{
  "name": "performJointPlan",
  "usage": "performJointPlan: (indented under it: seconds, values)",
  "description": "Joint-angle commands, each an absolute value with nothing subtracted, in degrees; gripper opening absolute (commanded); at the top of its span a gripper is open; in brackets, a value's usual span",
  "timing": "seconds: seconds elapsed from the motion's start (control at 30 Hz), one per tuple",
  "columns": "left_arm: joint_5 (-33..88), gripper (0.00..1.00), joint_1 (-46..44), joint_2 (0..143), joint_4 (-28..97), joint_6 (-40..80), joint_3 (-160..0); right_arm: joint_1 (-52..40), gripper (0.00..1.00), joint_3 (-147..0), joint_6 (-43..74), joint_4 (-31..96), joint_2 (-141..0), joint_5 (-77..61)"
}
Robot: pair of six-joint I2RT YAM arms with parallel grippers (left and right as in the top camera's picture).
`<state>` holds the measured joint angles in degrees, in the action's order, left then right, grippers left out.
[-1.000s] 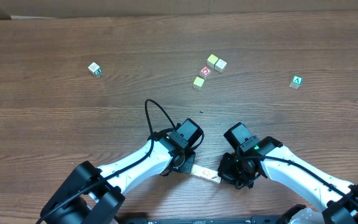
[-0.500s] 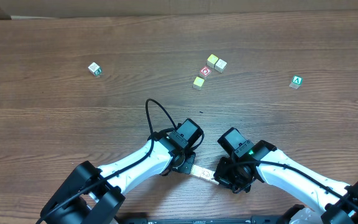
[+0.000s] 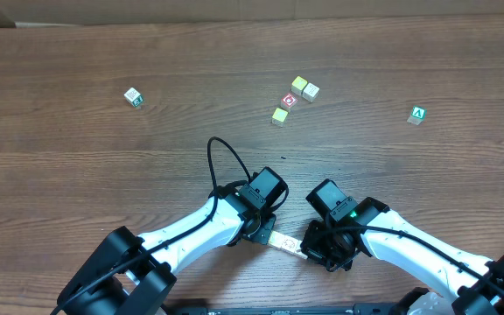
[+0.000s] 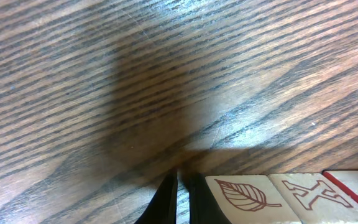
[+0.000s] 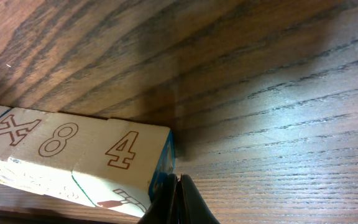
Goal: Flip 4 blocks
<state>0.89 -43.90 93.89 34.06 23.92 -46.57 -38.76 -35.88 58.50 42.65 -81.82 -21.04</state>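
A short row of cream-faced blocks [image 3: 287, 242] lies on the table between my two grippers. In the left wrist view the row runs right from my fingers: a leaf block [image 4: 241, 196], then a block printed X [image 4: 309, 191]. The left gripper [image 4: 180, 198] is shut, its fingertips beside the leaf block's end. In the right wrist view the faces read X, 8 and 4 [image 5: 122, 149]. The right gripper [image 5: 178, 200] is shut, tips against the blue end of the 4 block. From overhead, the left gripper [image 3: 269, 234] and right gripper [image 3: 307, 249] flank the row.
Loose cubes lie farther back: a white-green one [image 3: 133, 97] at the left, a cluster of a yellow [image 3: 298, 84], a cream [image 3: 311, 91], a red ringed [image 3: 289, 101] and a yellow-green one [image 3: 279, 115], and a green "A" cube [image 3: 418, 115] at the right.
The right gripper has barely moved and is still at the row's end. The left arm has stayed put; only its cable loop shifted slightly.
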Motion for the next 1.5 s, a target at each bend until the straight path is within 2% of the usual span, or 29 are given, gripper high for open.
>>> performJointPlan:
  seconds: [0.0,0.47,1.47]
  values:
    - [-2.37,0.04,-44.05,98.19,33.58,24.47,-44.07,-39.38,0.04,-35.99,58.98,41.43,-81.78,-23.24]
    - [4.16,0.04,-40.88,98.19,34.2,25.74,-44.07,-39.38,0.04,-35.99,58.98,41.19,-81.78,-23.24]
    - [2.17,0.04,-37.82,98.19,34.65,23.24,-44.07,-39.4,0.04,-35.99,60.31,41.63,-81.78,-24.14]
